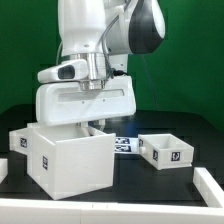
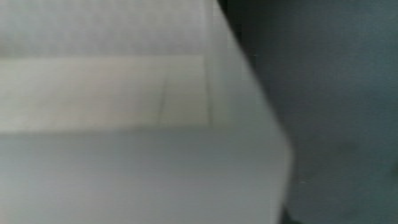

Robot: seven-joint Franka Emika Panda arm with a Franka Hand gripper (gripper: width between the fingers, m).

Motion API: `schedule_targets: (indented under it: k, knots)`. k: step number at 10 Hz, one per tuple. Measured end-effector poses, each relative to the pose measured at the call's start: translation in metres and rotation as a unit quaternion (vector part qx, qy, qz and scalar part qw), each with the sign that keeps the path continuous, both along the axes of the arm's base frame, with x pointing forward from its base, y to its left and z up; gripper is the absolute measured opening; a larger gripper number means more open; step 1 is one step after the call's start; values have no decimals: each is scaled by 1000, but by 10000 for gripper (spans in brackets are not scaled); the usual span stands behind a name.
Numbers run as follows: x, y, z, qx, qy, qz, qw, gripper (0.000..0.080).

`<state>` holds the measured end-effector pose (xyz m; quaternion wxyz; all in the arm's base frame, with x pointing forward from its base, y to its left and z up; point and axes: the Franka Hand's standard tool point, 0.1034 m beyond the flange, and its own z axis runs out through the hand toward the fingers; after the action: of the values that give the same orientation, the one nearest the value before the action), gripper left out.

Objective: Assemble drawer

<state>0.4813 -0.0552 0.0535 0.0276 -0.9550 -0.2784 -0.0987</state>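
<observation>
White plastic fills most of the scene. In the exterior view, a white robot arm (image 1: 95,40) reaches down from above over a black counter (image 1: 150,195), against a green backdrop (image 1: 190,60). Its pincer (image 1: 96,122) hangs right at the back upper edge of a large white cube housing (image 1: 68,160), which carries a black-and-white marker tag on its left near face. The fingertips are partly hidden behind that edge, so I cannot tell how far apart they stand or whether they grip anything.

The drawer (image 1: 165,150), a small shallow open-topped white box with a square tag on its front, sits upright on the counter to the exterior view's right of the housing, apart from it and clear of the pincer. Between the two lies the flat marker board (image 1: 125,145). A second small white box (image 1: 20,140), also tagged, sits on the exterior view's left, just beside the housing.

The wrist view is badly blurred: a pale white surface (image 2: 125,110) at very close range fills most of it, with a dark band alongside.
</observation>
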Motion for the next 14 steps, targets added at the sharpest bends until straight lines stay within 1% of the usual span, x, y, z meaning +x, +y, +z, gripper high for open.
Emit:
schedule_targets:
  k: [3,4,5,6,7,8,9,10,11,12,13,14]
  knots:
    - [0,0,0,0,0,0,1000,31]
    - [0,2,2,4,3,-14,1000,31]
    - [1,14,10,13,17,-42,999,31]
    - [0,28,22,15,32,-56,998,31]
    - [2,38,38,14,28,-98,995,31]
    - [0,52,48,8,44,-124,991,31]
    - [1,61,52,-16,90,-121,989,31]
    - [5,61,51,-35,130,-111,985,31]
    - [5,64,50,-39,161,-109,980,31]
    - [2,69,49,-44,197,-105,974,31]
    - [2,71,50,-47,217,-105,969,31]
    - [0,74,60,-88,266,-137,950,31]
